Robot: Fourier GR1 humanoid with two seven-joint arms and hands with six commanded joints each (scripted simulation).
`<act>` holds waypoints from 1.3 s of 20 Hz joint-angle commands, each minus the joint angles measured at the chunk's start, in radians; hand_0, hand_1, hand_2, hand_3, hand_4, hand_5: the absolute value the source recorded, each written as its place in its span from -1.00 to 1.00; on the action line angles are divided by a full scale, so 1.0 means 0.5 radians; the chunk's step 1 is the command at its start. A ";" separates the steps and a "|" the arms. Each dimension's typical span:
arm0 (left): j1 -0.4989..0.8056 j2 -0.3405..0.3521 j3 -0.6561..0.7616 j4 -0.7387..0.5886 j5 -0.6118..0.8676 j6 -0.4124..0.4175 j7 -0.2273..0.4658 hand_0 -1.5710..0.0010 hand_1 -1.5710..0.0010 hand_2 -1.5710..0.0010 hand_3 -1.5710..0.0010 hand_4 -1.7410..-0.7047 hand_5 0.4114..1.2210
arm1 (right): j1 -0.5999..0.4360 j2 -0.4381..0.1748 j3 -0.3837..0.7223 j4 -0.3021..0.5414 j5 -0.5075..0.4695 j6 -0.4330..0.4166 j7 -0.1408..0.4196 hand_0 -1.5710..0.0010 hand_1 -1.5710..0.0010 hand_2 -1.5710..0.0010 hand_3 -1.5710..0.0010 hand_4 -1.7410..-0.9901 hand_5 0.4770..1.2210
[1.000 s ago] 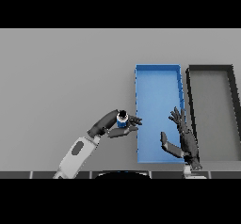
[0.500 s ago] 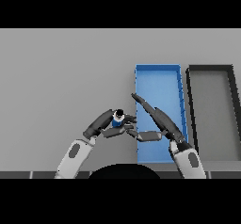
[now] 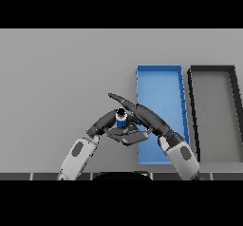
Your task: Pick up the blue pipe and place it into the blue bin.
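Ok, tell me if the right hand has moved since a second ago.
Yes. The right hand has swung left, from over the blue bin's lower end to past its left wall, beside the pipe in the left hand.

Two arms are seen in the head view. Each forearm is formed by a smooth, rounded white shell, on which a dark grey oval inset panel is set. A dark grey tapered wrist section is fitted between each shell and its hand. The left hand [image 3: 108, 122] is finished in dark grey to black, with slender segmented fingers. The right hand [image 3: 142, 113] is finished likewise, with long, narrow, pointed fingers.
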 commanded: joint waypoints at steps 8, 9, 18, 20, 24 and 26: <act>0.022 -0.007 0.046 0.000 -0.078 -0.056 0.080 -1.00 -1.00 -1.00 -1.00 -0.65 1.00 | -0.258 0.045 -0.031 0.268 -0.062 0.113 0.055 0.35 0.32 0.31 0.49 0.09 -0.97; 0.032 -0.002 0.030 -0.022 -0.099 -0.064 0.093 -1.00 -1.00 -1.00 -1.00 -0.72 1.00 | -0.278 0.070 -0.016 0.283 -0.057 0.112 0.033 0.11 0.10 0.05 0.23 -0.11 -0.94; 0.076 -0.109 0.106 -0.024 -0.060 -0.147 0.108 -1.00 -1.00 -1.00 -0.83 -0.95 1.00 | -0.258 0.100 0.068 0.288 -0.114 0.014 -0.108 -0.85 -0.85 -0.86 -0.73 -0.84 0.50; 0.057 -0.121 0.140 -0.035 -0.064 -0.172 0.133 -1.00 -1.00 -1.00 -0.83 -0.97 1.00 | -0.280 0.080 0.093 0.300 -0.099 -0.006 -0.208 -0.91 -0.91 -0.91 -0.83 -0.90 0.68; 0.072 -0.141 0.153 -0.048 -0.151 -0.177 0.149 -1.00 -1.00 -1.00 -0.81 -0.98 1.00 | -0.241 0.111 0.107 0.305 -0.014 -0.057 -0.328 -0.96 -0.96 -0.96 -0.93 -0.96 0.87; 0.074 -0.124 0.164 -0.058 -0.240 -0.122 0.067 -1.00 -1.00 -1.00 -0.85 -0.97 1.00 | -0.231 0.138 0.115 0.301 0.043 -0.066 -0.351 -0.98 -0.98 -0.98 -0.95 -0.97 0.92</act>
